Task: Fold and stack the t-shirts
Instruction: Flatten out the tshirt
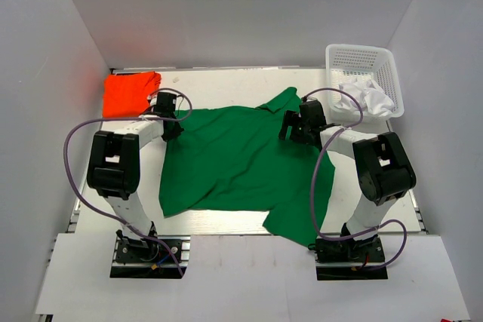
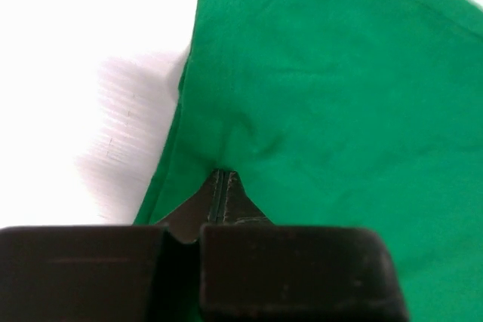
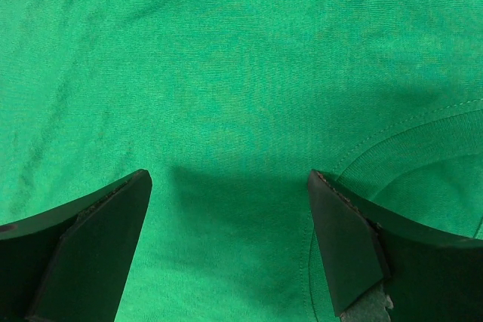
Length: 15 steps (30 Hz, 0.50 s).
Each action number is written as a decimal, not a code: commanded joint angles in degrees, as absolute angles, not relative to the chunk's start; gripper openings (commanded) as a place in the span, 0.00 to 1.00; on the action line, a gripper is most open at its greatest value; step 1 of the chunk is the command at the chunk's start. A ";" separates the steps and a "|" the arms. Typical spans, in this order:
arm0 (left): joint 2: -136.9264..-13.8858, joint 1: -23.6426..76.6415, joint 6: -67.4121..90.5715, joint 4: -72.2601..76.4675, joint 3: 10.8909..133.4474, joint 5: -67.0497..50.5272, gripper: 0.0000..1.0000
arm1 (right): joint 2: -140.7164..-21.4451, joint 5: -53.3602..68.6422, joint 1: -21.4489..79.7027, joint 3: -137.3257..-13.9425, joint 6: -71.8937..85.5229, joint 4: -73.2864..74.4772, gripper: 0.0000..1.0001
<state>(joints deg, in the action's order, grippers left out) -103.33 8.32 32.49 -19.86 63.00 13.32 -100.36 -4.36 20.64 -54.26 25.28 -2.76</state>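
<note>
A bright green t-shirt (image 1: 234, 160) lies spread across the middle of the table, its collar toward the right. In the left wrist view my left gripper (image 2: 220, 175) is shut, pinching the cloth (image 2: 324, 88) just inside the shirt's left edge; from above, that gripper (image 1: 172, 127) sits at the shirt's upper left corner. My right gripper (image 1: 290, 130) hovers over the shirt's upper right part, jaws open and empty, with green fabric (image 3: 226, 58) and a curved seam below the gripper (image 3: 230, 179). An orange-red t-shirt (image 1: 130, 92) lies folded at the back left.
A white mesh basket (image 1: 362, 58) stands at the back right with white cloth (image 1: 366, 96) in it. White walls close in the table on three sides. Bare white tabletop (image 2: 90, 50) shows left of the green shirt's edge.
</note>
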 commanded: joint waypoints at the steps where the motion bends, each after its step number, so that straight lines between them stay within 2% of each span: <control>1: -98.71 8.35 32.96 -20.83 66.09 14.15 0.00 | -101.69 -6.15 20.48 -55.37 25.05 -0.09 0.90; 11: -96.94 7.82 32.18 -19.96 66.88 15.64 0.00 | -102.13 -6.24 20.21 -55.64 24.61 -0.09 0.90; 15: -98.17 7.82 31.11 -21.79 67.85 12.49 0.00 | -103.00 -6.76 20.04 -57.03 24.61 -0.09 0.90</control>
